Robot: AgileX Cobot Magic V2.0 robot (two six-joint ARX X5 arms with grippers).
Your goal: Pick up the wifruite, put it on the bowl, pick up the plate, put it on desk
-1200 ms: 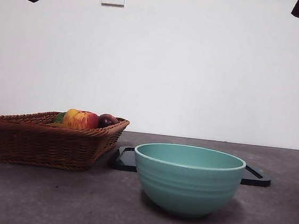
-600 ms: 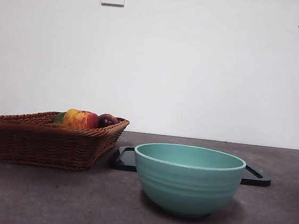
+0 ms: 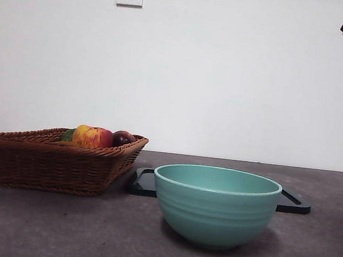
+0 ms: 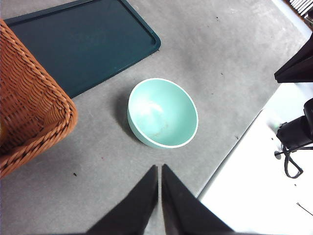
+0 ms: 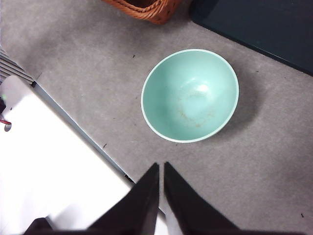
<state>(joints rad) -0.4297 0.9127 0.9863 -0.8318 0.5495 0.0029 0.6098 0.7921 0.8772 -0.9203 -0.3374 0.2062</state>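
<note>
1. Front view: desk (image 3: pixel 38 225) is dark grey and speckled; everything stands on it.
2. Wicker basket (image 3: pixel 51 162) is at the left. A black tray (image 3: pixel 295 203) lies flat behind the bowl, just beside the basket's near corner.
3. Teal bowl (image 3: pixel 215 207) is upright at centre front, on the desk and empty inside in both wrist views.
4. A red-yellow apple (image 3: pixel 92 137) and a dark plum (image 3: pixel 123 138) sit in the basket, with a bit of green beside the apple. Can't make out the wifruite in any view, so its position relative to either gripper is unknown.
5. Left gripper (image 4: pixel 160 172): jaws together, nothing between them, high above the desk with the bowl well ahead of the tips.
6. Right gripper (image 5: pixel 161 170): jaws together, nothing held, also high, with the bowl below and ahead of it.
7. Front view shows both arms only as black tips at the top corners.
</note>
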